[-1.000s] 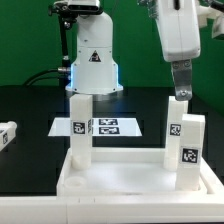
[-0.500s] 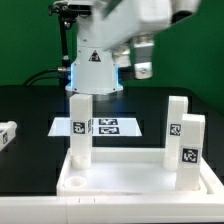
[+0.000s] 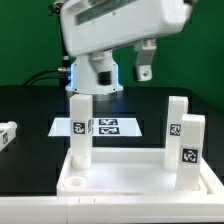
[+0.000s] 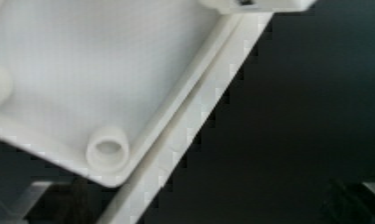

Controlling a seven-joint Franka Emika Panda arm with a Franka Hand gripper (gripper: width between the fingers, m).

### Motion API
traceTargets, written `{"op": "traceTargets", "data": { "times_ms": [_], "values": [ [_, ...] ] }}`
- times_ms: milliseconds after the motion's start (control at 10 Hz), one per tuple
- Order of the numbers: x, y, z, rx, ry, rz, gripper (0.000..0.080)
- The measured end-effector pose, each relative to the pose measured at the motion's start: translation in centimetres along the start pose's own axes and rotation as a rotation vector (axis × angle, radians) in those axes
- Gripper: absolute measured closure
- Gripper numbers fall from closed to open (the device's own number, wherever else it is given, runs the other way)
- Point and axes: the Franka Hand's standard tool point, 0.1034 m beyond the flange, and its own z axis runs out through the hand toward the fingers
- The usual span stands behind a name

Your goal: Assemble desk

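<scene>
The white rimmed tabletop (image 3: pixel 120 180) lies upside down at the front of the black table. Three white tagged legs stand upright in its corners: one on the exterior view's left (image 3: pixel 80 128), two on the right (image 3: pixel 177 122) (image 3: pixel 191 150). A fourth leg (image 3: pixel 7 135) lies loose on the table at the far left. My gripper (image 3: pixel 145 68) hangs high above the middle of the table, empty and clear of all parts. In the wrist view the gripper (image 4: pixel 202 208) looks down on a tabletop corner (image 4: pixel 95 80) with an empty round socket (image 4: pixel 107 150); its dark fingertips stand wide apart.
The marker board (image 3: pixel 105 126) lies flat behind the tabletop. The white robot base (image 3: pixel 95 68) stands at the back. The arm's white body (image 3: pixel 120 25) spans the top of the exterior view.
The gripper has left the top of the right front leg and moved up and to the exterior view's left. That leg stays standing in the tabletop.
</scene>
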Motion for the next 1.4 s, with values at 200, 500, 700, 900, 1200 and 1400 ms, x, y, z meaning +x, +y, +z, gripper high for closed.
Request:
{"op": "traceTargets", "data": {
  "times_ms": [200,500,700,900,1200,1400],
  "values": [
    [2.9,5.1,0.2,-0.019,-0.005,-0.229,0.0151],
    [5.1,7.9,0.2,-0.037,0.008,-0.415,0.0151],
    [5.0,8.1,0.3,-0.039,0.0,-0.429,0.0151],
    [4.9,8.4,0.4,-0.042,-0.024,-0.424,0.0151],
    [6.9,16.9,2.5,-0.19,-0.272,-0.477,0.0151],
    [5.9,17.4,3.0,-0.217,-0.371,-0.466,0.0151]
  ]
}}
